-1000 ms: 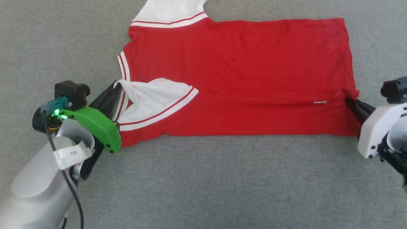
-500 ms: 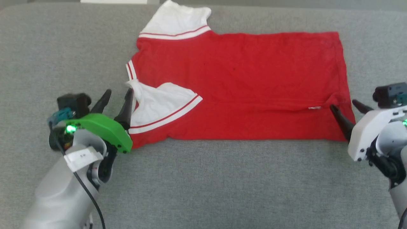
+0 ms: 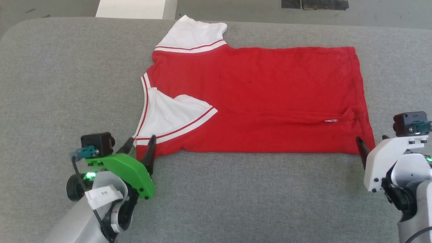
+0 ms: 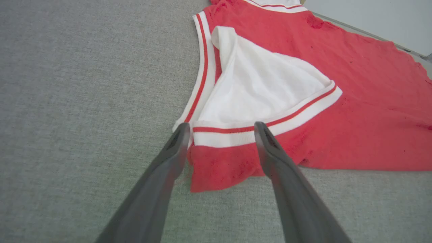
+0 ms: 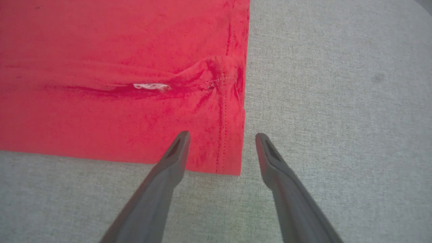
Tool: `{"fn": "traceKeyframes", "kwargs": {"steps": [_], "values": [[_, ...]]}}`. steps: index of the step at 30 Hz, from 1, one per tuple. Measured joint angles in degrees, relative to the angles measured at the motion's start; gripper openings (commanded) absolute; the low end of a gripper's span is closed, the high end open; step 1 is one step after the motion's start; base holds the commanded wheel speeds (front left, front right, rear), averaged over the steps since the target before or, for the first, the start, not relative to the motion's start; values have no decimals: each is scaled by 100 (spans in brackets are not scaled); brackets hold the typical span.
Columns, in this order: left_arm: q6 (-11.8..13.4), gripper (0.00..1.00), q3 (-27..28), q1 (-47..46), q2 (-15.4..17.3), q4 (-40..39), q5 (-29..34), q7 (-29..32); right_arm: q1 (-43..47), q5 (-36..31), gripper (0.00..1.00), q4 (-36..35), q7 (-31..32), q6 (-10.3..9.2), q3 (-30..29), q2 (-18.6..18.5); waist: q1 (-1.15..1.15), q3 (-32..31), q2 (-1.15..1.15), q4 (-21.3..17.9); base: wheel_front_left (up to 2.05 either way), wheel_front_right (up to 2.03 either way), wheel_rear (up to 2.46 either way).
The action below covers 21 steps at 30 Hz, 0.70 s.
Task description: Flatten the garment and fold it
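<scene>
shirt (image 3: 256, 98): spread flat on grey pad (image 3: 236, 195), plain red side up, lengthwise across the head view, neck end toward robot's left, hem (image 3: 363, 98) toward its right.
far sleeve (image 3: 192, 35): white, laid out away from the body, reaching close to the pad's far edge.
near sleeve (image 3: 172, 113): white, turned in over the red body, striped band slanting from mid-shirt down to the near left corner.
neck trim (image 3: 145, 98): white with a red stripe, along the shirt's left end, between the two sleeves.
crease (image 3: 270, 116): long and faint, from the near sleeve's band across to the tag; cloth puckered where it meets the hem.
tag (image 5: 150, 86): small, white, on the crease, near the hem.
left gripper (image 4: 221, 125): fingers apart, gripping nothing, astride the shirt's near left corner; striped band and red corner lying between them in the wrist view; contact with the cloth not clear.
right gripper (image 5: 222, 134): fingers apart, gripping nothing, at the near right corner; one finger over red cloth, the other over bare pad, hem running up between them.
arms: well apart, one at each near corner of the shirt.
beyond the pad: floor with a white slab (image 3: 135, 8) and a dark strip (image 3: 314, 4) at the top of the head view.
</scene>
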Motion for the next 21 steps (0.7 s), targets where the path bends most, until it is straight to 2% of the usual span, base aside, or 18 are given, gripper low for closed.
{"fn": "traceKeyframes", "kwargs": {"steps": [7,15,18,19,20,21], "values": [[588,100,-115,20,270,-334,214,525,88,-76,100,-467,180,0,-145,348,0,195,0,-63,0,0,0],[932,100,-230,0,352,-286,271,976,151,-76,100,-759,205,0,-162,394,0,398,0,-143,0,0,0],[949,100,-267,-37,378,-279,268,1094,164,-76,100,-821,205,0,-162,403,0,433,0,-179,0,0,0],[925,90,-271,-43,380,-276,244,1125,168,-76,100,-833,205,0,-163,406,0,441,0,-188,0,0,0],[887,15,-277,-47,386,-271,231,1145,169,-76,100,-838,205,0,-165,410,0,440,0,-190,0,0,0],[835,0,-274,-51,386,-264,225,1141,170,-76,100,-840,207,0,-169,411,0,432,0,-187,0,0,0]]}}
